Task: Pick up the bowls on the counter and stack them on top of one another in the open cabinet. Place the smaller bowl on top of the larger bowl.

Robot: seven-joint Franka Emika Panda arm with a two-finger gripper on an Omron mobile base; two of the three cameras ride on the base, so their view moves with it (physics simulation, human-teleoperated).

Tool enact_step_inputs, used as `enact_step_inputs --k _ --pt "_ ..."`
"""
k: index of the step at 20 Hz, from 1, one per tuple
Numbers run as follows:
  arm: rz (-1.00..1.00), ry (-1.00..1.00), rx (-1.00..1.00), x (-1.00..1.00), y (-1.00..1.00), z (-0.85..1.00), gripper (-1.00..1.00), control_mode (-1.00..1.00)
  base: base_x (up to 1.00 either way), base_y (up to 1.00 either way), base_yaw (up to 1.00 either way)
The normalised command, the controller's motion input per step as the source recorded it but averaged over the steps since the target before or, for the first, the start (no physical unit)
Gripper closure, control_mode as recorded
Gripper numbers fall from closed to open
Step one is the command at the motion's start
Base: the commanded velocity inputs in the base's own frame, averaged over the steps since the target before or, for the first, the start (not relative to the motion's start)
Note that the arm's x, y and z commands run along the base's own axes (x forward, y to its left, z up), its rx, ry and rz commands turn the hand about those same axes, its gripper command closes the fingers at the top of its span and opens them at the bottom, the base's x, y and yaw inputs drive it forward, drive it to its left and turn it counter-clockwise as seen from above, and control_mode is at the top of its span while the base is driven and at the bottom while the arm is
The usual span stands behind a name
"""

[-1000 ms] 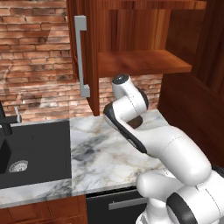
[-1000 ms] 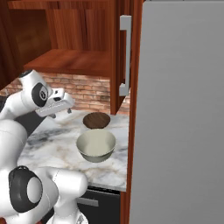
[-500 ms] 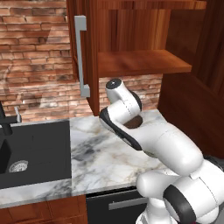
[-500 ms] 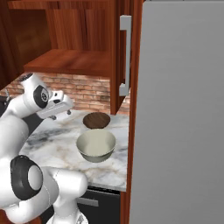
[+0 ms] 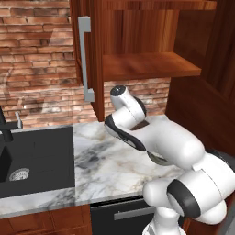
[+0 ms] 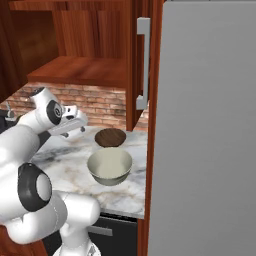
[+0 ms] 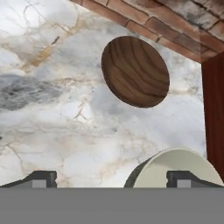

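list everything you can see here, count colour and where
small bowl: 1, dark brown wood grain, on the counter near the brick wall
large bowl: 1, pale cream, on the counter in front of the small bowl, apart from it
counter: 1, white marble with grey and tan veins
sink: 1, black, set into the counter's left part
cabinet: 1, reddish-brown wood, on the wall above the counter, doors open, shelf bare
handle: 2, grey bars, on the cabinet doors
brick wall: 1, red-brown, behind the counter
tall panel: 1, grey, right of the bowls
arm: 1, white with dark joints, over the counter
gripper: 1, open, above the counter left of the bowls
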Motion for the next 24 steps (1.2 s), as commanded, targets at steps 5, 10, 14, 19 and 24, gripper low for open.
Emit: enact_step_inputs --k 5,10,14,19,24 --pt "0.0 0.0 0.0 0.3 0.0 -0.13 -1.0 -1.0 0.0 0.0 0.0" --pt "-0.02 0.0 0.0 0.36 0.05 -0.15 -1.0 -1.0 0.0 0.0 0.0" --pt "0.0 0.0 0.0 0.38 0.04 -0.21 -1.0 -1.0 0.0 0.0 0.0" --pt "0.0 0.0 0.0 0.34 0.02 -0.24 -1.0 -1.0 0.0 0.0 0.0" --pt "-0.01 0.0 0.0 0.3 0.01 -0.22 -1.0 -1.0 0.0 0.0 0.0"
